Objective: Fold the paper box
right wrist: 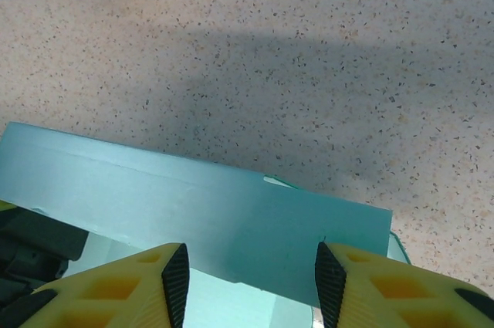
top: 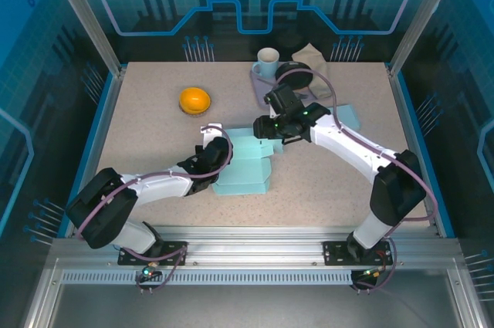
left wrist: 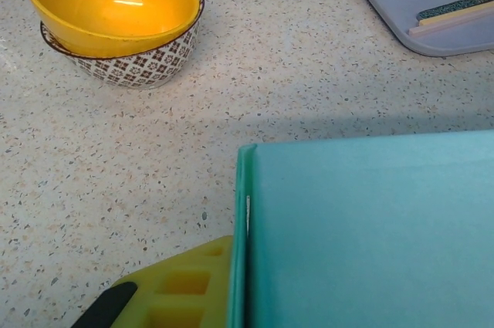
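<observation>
The teal paper box [top: 245, 164] lies partly folded in the middle of the table. My left gripper [top: 213, 152] is at the box's left side, shut on an upright wall of it. In the left wrist view that wall [left wrist: 370, 228] stands edge-on against one yellow finger [left wrist: 181, 285] and hides the other finger. My right gripper [top: 272, 129] hovers over the box's far edge. Its fingers [right wrist: 176, 282] stand open above a raised teal flap [right wrist: 208, 208], pads apart from it.
An orange bowl [top: 194, 100] in a patterned bowl [left wrist: 143, 62] sits at the back left. A grey tray [left wrist: 417, 23] with utensils and a light blue mug [top: 267, 61] stand at the back. Another teal sheet [top: 347, 116] lies to the right.
</observation>
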Robot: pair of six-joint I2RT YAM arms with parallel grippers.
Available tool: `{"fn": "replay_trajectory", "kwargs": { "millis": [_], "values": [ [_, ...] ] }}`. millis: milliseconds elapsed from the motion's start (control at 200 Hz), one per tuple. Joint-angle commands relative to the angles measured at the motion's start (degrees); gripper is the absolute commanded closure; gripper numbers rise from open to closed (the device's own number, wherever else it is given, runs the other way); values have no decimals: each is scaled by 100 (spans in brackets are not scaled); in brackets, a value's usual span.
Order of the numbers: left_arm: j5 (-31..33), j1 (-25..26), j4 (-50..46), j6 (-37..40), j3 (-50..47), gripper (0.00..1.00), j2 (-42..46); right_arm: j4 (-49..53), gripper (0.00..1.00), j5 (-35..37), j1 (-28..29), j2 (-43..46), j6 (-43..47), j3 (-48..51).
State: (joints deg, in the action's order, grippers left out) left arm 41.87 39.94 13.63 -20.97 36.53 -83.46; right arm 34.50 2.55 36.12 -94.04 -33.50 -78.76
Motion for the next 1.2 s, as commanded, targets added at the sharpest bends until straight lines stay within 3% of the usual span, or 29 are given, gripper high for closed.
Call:
{"fn": "replay_trajectory", "kwargs": {
  "millis": [0,505,730,930,1196],
  "values": [
    [225,48,149,-30,42,86,-38,92,51,-81,36,-104,-153,70],
    [156,84,158,-377,82,86,50,-986,51,-1411,176,-290,-1305,769],
    [201,107,10,-377,118,86,68,-332,50,-187,-8,-99,-838,911],
    [175,106,-24,-475,29,86,82,-478,49,-392,-413,208,-873,1322],
    [225,110,-241,-557,197,86,-44,-594,49,-635,-448,490,-1066,1500]
  ]
}}
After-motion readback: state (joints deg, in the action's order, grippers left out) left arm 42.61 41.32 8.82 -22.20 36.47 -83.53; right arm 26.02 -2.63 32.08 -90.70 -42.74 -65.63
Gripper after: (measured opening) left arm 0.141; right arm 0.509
